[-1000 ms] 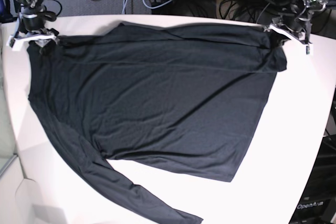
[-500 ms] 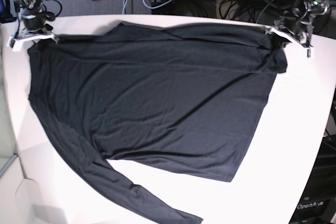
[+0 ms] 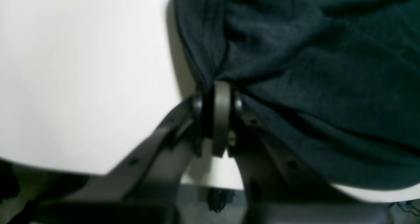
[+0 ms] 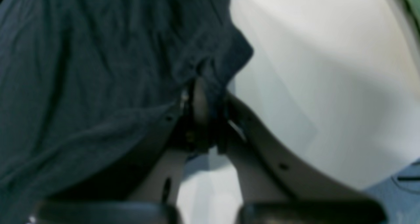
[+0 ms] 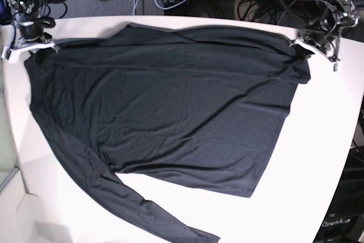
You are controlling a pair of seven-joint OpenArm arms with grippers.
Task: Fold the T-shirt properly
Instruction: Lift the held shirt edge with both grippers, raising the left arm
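Looking at both wrist views, the left gripper (image 3: 218, 96) and right gripper (image 4: 201, 96) are each clamped on an edge of the big plain black long-sleeved T-shirt (image 5: 165, 112), spread flat over the white table (image 5: 318, 157). Blurry, but probably pre-fold: next comes an even lift toward frame bottom.

The base view is evenly and brightly lit from above; the glossy white bench (image 5: 318, 157) is nearly blown out at lower right, and its edges bow with wide-angle distortion. The thin black long-sleeved shirt (image 5: 170, 106) shows a faint sheen and casts only a narrow soft shadow along its lower hem. Both wrist views are dim and soft. The black fingers (image 3: 221, 119) in the lower centre are out of focus, and the right wrist view is blurrier, its white bench (image 4: 328, 86) greyish with a broad diagonal shadow.
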